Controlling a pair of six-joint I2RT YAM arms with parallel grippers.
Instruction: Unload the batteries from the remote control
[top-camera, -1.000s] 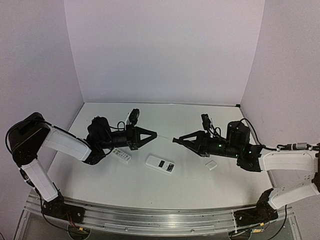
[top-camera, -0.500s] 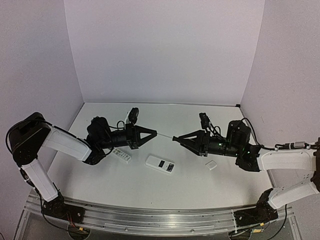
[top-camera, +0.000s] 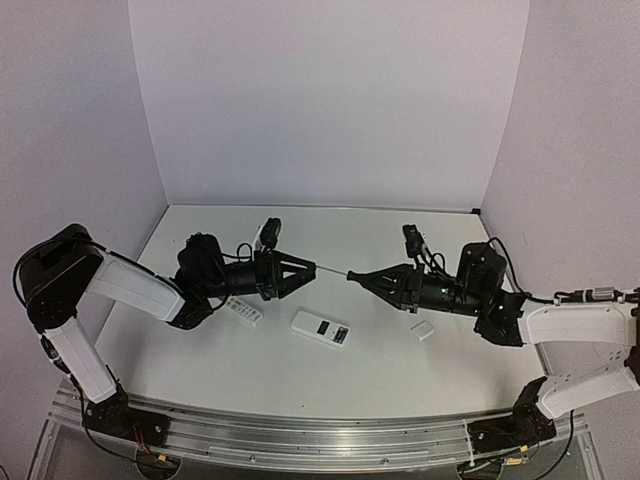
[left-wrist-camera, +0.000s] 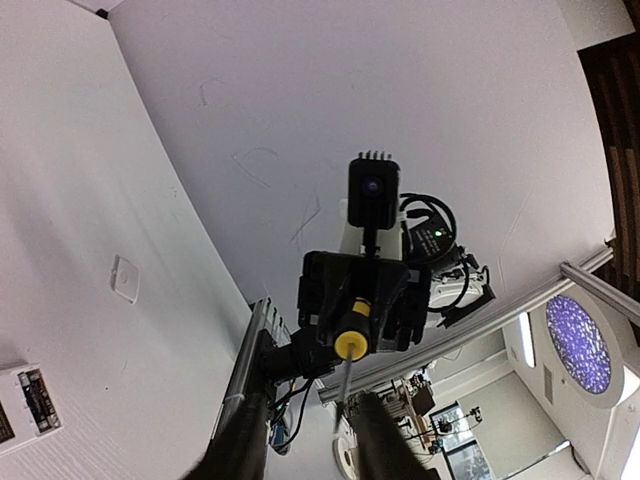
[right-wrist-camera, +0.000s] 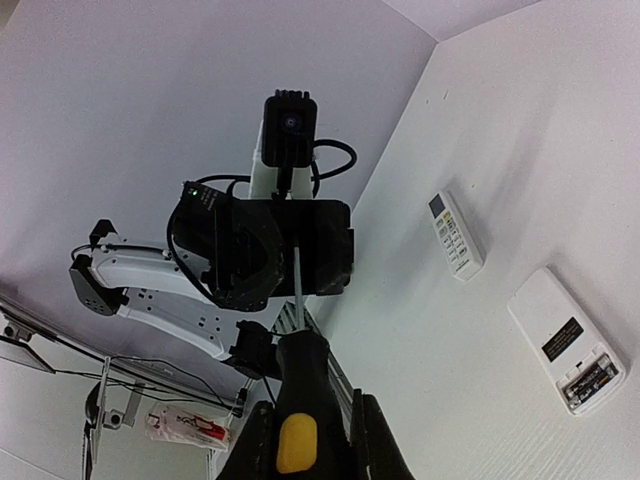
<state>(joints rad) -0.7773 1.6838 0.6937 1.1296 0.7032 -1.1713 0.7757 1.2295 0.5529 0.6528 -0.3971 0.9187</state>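
Remote (top-camera: 320, 328) lies flat on the white desk (top-camera: 230, 365), about midway between the two arms, with its plain white back turned up. No pincer touches it. At one end of the remote the dark recess (right-wrist-camera: 590, 376) is uncovered; batteries lie inside it.

On the left of the remote, near it but apart, lies the slim remote (top-camera: 242, 310) with its buttons up. On the right of the remote, well apart, lies a small white cover (top-camera: 423, 330).

Both pincers are in the air on the far side of the remote, pointing at each other, almost level. The right pincer (top-camera: 352, 277) is clenched on the black and yellow handle of a screwdriver (right-wrist-camera: 298, 400). The thin shaft goes from this handle across the gap to the left pincer (top-camera: 310, 268).

In the left wrist view the fingers (left-wrist-camera: 245, 445) of the left pincer stand apart, and the gap between them is much wider than the shaft. The end of the shaft lies in this gap. I cannot see that it touches either finger, so this pincer looks released.
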